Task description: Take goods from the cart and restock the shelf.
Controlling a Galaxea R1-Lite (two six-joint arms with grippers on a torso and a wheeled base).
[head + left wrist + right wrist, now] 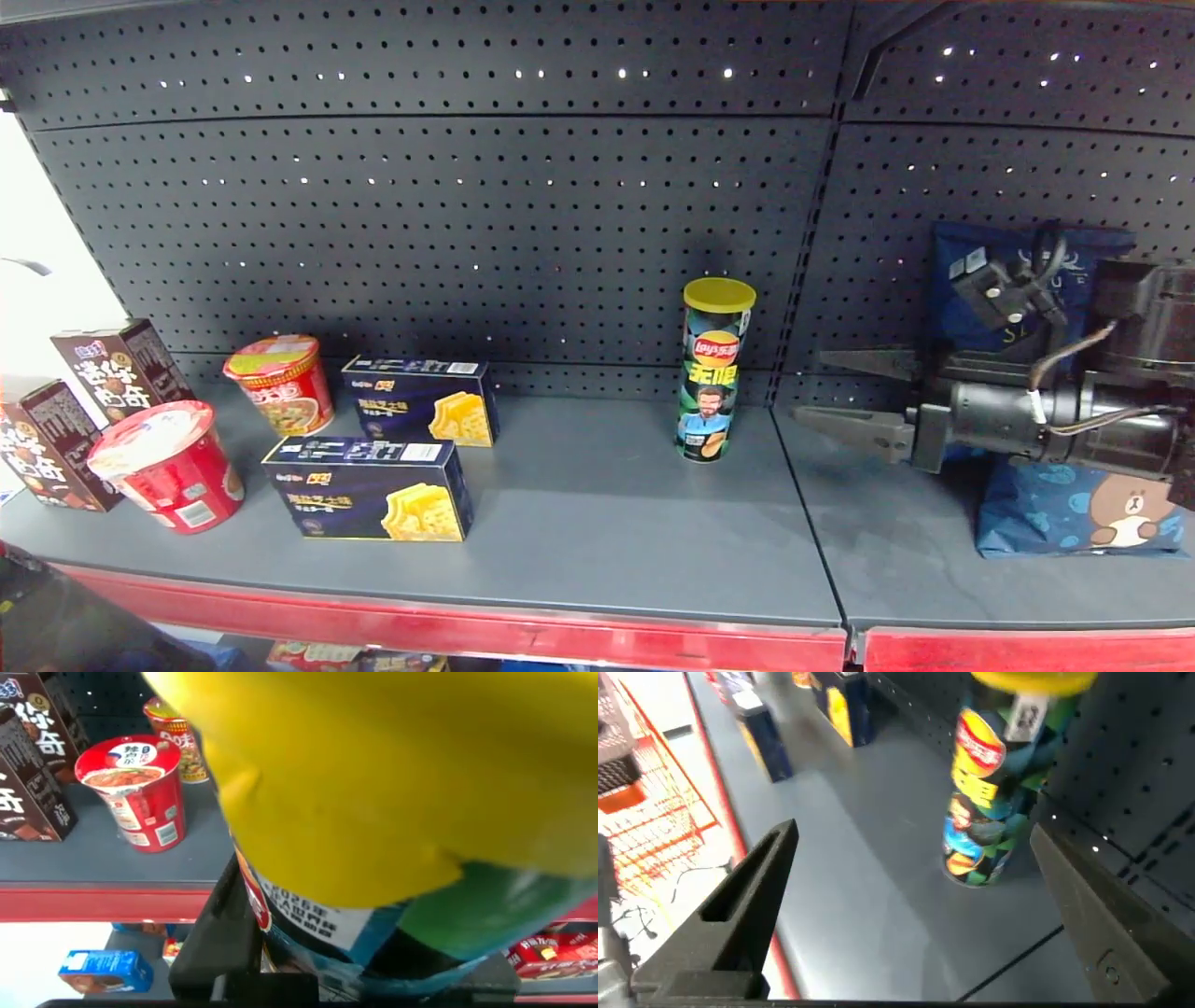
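Right gripper (810, 387): being held spread wide over the shelf (579, 523), nothing between its fingers.
Chips can (714, 373): being left upright on the shelf, at that gripper's 9 o'clock, apart from it.
Left gripper (280, 971): being pinched onto a yellow-lidded can (374, 784).

Just ahead of the black right gripper (810, 386), the can (717, 383) had a yellow lid and a green-and-blue body with a red-yellow logo. Behind the gripper, the blue bag (1036, 513) bore a brown bear. Far beyond the can stood red cups (173, 467) and navy-yellow boxes (373, 490) on a grey, red-edged shelf (607, 532). A second can (374, 784), close under the left wrist, was yellow-lidded and green.
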